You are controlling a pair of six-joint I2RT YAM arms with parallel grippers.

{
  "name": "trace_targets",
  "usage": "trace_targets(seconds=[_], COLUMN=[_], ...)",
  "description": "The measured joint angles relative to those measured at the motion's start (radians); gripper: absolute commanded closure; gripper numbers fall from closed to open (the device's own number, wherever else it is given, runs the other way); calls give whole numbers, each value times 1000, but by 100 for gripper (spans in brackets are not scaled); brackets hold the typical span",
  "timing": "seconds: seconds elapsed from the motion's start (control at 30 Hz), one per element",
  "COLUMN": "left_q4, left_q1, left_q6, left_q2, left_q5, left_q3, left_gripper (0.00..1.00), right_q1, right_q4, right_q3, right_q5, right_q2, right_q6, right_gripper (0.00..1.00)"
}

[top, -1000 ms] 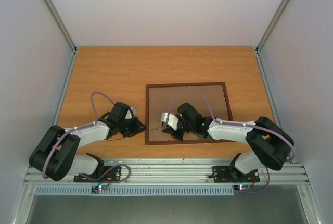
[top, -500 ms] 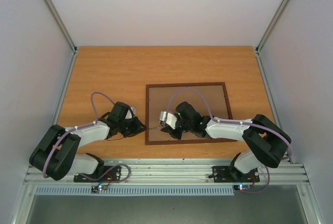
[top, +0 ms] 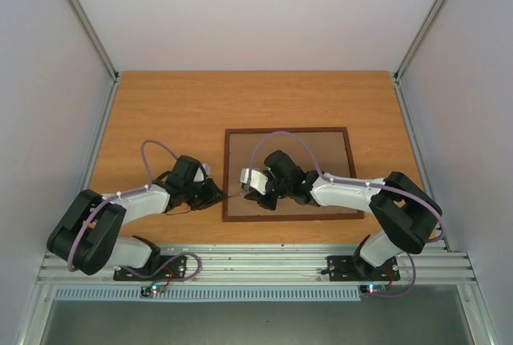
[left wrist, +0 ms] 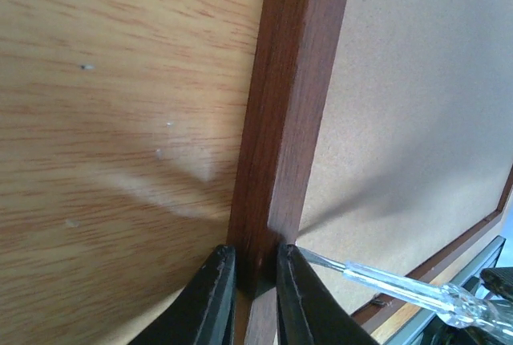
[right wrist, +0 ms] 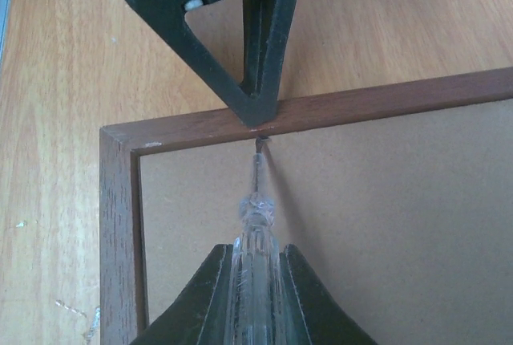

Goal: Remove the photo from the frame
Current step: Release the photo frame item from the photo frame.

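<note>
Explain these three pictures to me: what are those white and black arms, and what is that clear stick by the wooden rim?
They are two robot arms bolted to a table. One camera looks down from above; the other two ride on the wrists, each seeing its own fingers. A picture frame lies with its plain brown back up. The left gripper pinches its side rail. The right gripper holds a clear-handled screwdriver, its tip at that rail's inner edge.
</note>
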Motion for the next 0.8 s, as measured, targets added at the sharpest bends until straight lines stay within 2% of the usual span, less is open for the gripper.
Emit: trace_targets(seconds=[0.43, 0.8], left_q4=[-19, -18], left_q1=[5, 8], left_q6=[41, 62], left_q2=[8, 21], left_q5=[-5, -2], left_q3=[21, 31], left_gripper=[91, 92], right_q1=[14, 51], right_q4=[-203, -265], right_q3=[189, 326], right_q5=[-6, -13], right_q2=[67, 143], right_q6=[-125, -182], right_gripper=[99, 99])
